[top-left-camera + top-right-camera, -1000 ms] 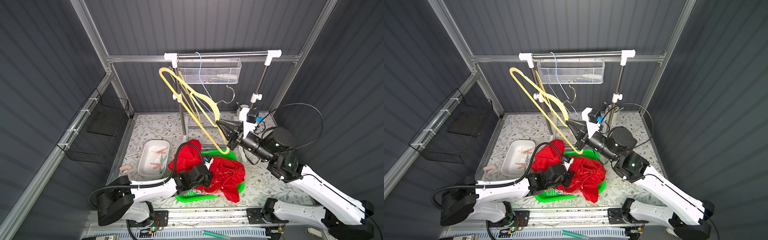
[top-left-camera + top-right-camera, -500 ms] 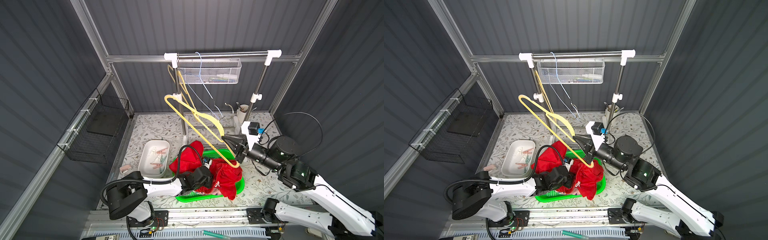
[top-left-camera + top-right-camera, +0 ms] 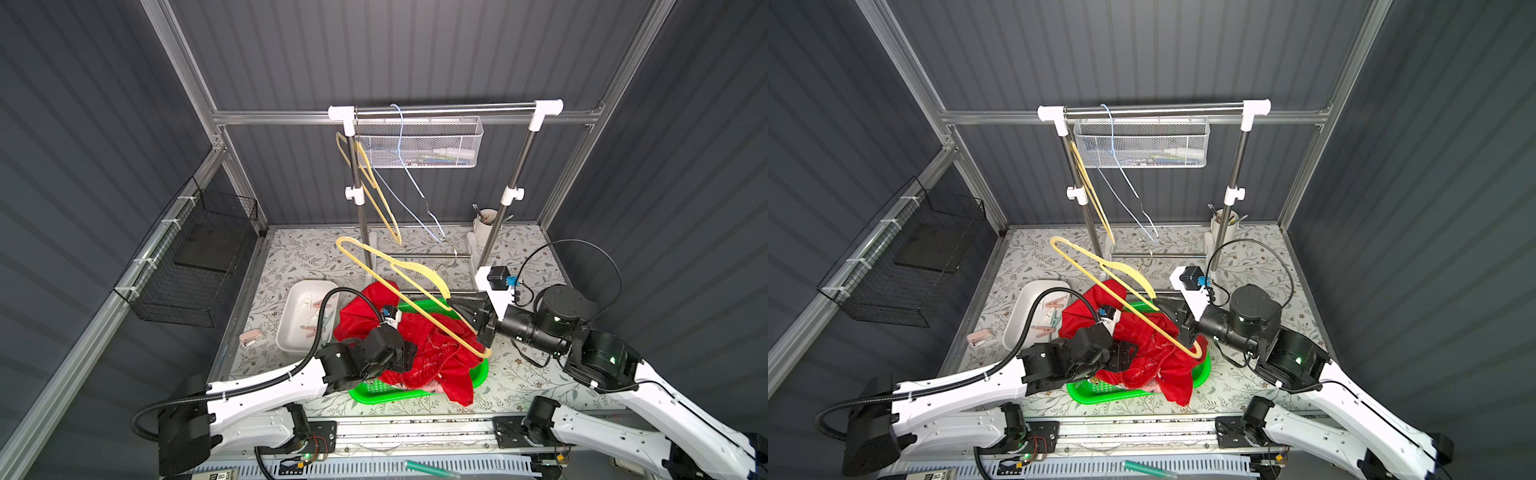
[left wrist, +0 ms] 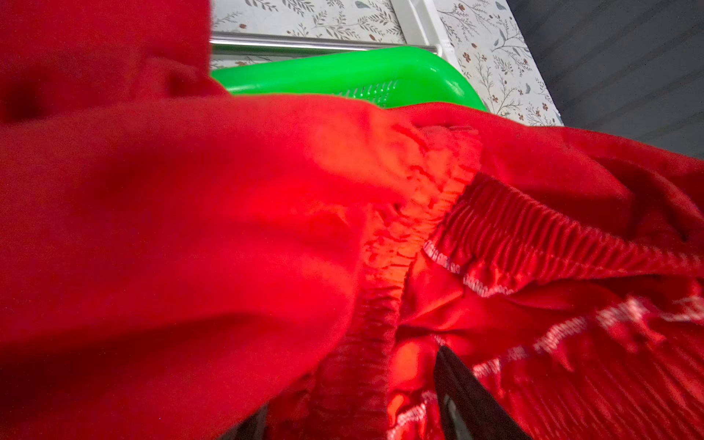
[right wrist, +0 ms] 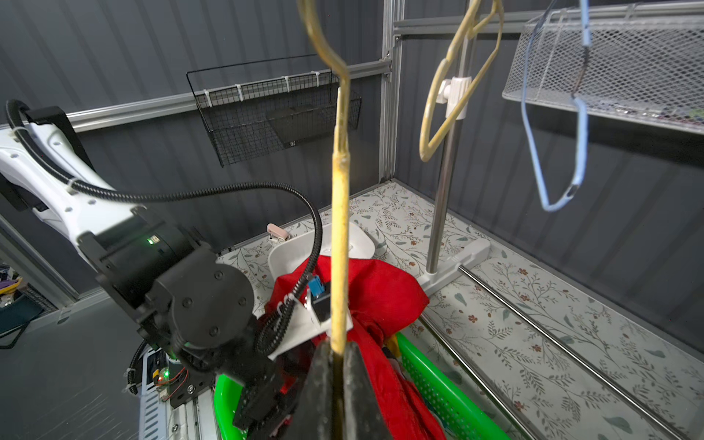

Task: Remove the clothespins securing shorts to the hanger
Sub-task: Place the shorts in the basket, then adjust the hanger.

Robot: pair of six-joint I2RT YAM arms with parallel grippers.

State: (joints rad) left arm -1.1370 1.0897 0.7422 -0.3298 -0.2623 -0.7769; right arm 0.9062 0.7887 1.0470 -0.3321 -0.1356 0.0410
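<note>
Robot lab cell: aluminium frame (image 3: 270,117), grey corrugated walls (image 3: 291,50).

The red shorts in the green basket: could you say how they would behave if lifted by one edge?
The red shorts probably flop and drape: they lie crumpled, spilling over the green basket rim. The gathered waistband would likely stretch when pulled.

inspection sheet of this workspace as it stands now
surface: floral-print tabletop under a clothes rail
job's things: red shorts heaped in green basket; yellow hanger above them; clothespins in white tray
clutter: pink clip beside the tray; cup at back
grippers: left gripper open over the shorts; right gripper shut on the yellow hanger
cables: black conduit arcs over the shorts; black cable loops behind the right gripper
surroundings: white mesh basket on the rail; black wire basket on the side wall
</note>
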